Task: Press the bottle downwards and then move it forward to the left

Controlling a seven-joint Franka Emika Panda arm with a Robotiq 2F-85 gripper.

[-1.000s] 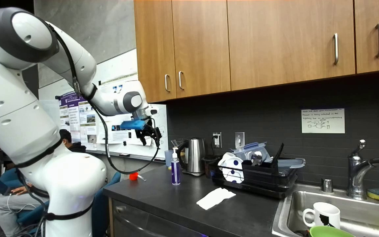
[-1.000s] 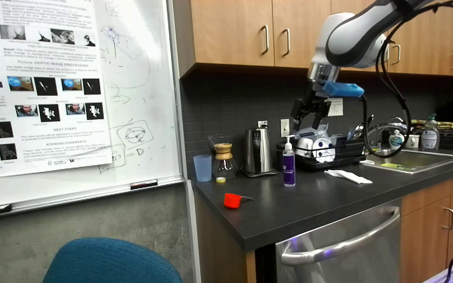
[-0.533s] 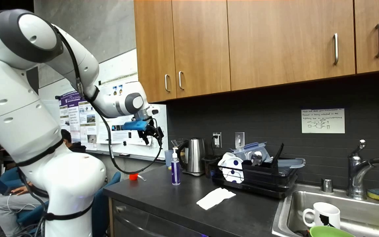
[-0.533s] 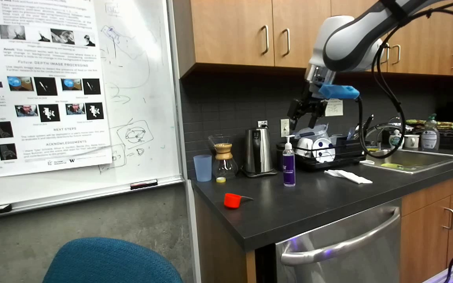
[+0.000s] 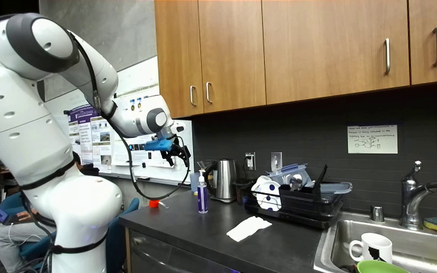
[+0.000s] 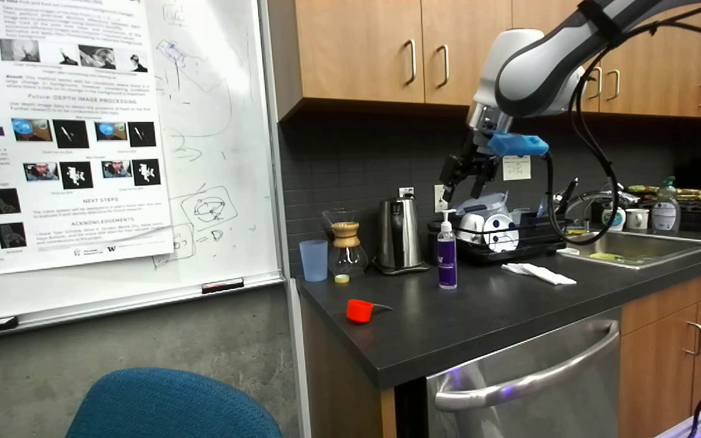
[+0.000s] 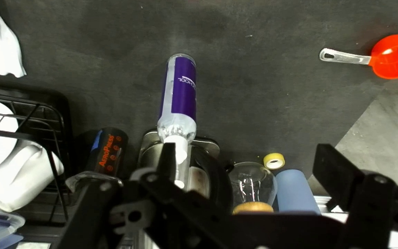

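Observation:
The bottle, a slim clear pump bottle with a purple label and white pump, stands upright on the dark counter in both exterior views. It also shows in the wrist view, left of centre, its pump partly hidden behind one finger. My gripper is open and empty in the air above the counter in both exterior views, and its fingertips look higher than the pump top. In the wrist view the gripper has its fingers spread wide, the left one overlapping the pump. I see no contact with the bottle.
A steel kettle, a glass coffee maker and a blue cup stand behind the bottle. A red measuring cup lies near the counter's end. A black dish rack and a white cloth are on the sink side.
The arm and open gripper have moved slightly at the same height, to the right in an exterior view and to the left in an exterior view. The bottle has not moved.

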